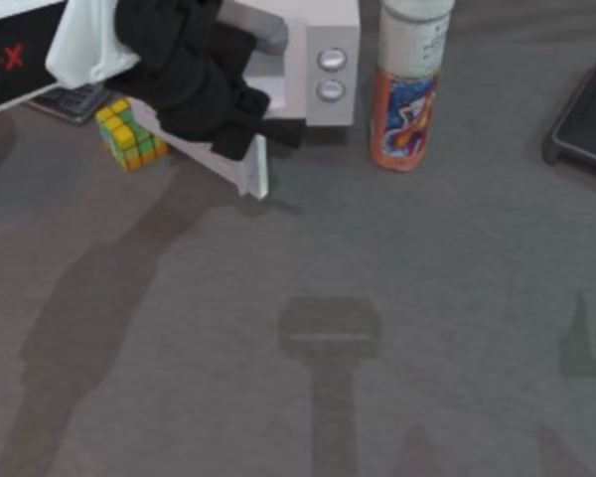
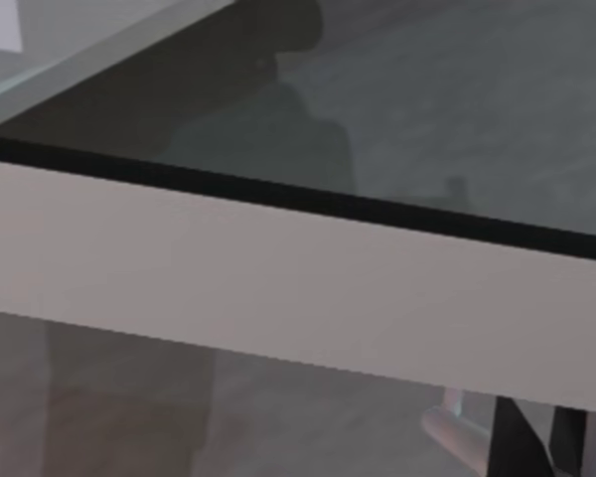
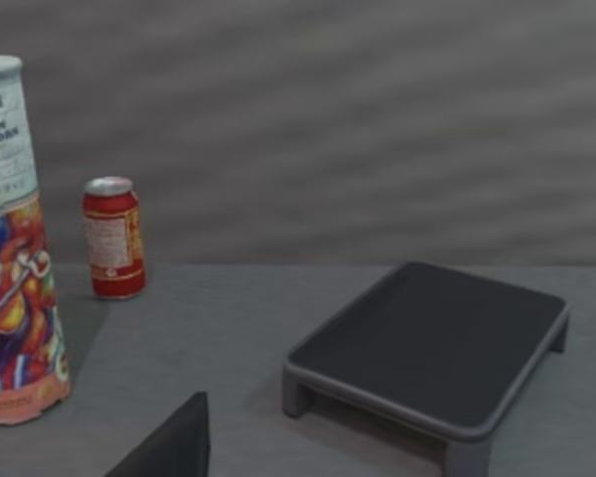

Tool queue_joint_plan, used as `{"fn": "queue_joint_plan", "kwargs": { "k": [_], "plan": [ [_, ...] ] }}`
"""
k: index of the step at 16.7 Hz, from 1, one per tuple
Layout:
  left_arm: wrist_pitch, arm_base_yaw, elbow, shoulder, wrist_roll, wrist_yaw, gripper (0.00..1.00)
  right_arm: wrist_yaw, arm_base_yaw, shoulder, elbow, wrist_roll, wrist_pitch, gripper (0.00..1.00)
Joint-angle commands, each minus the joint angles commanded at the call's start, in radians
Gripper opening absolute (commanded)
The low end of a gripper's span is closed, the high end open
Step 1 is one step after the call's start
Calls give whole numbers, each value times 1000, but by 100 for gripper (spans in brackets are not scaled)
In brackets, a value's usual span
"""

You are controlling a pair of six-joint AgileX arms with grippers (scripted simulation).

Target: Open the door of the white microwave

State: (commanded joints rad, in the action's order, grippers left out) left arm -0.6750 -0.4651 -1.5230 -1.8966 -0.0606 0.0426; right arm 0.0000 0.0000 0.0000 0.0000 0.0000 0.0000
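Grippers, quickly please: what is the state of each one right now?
Left gripper: at the microwave's open door; open or closed cannot be told.
Right gripper: one finger in view at the bottom left of the right wrist view.

A: Orange-labelled bottle (image 1: 409, 87) upright, back centre. Multicoloured cube (image 1: 130, 134) at back left.

B: Dark tray (image 3: 432, 343) at right edge. Red can (image 3: 112, 238) stands beyond the bottle, apart.

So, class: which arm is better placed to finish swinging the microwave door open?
Left. Its gripper is already at the door of the white microwave, which stands ajar; the right arm is outside the top view.
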Motion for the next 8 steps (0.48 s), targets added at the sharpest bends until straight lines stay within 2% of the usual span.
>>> {"fn": "queue_joint_plan", "kwargs": {
  "k": [8],
  "plan": [
    [2,56,77,62,-152,78,0,0,0,0,0,0,0,100]
  ]
}}
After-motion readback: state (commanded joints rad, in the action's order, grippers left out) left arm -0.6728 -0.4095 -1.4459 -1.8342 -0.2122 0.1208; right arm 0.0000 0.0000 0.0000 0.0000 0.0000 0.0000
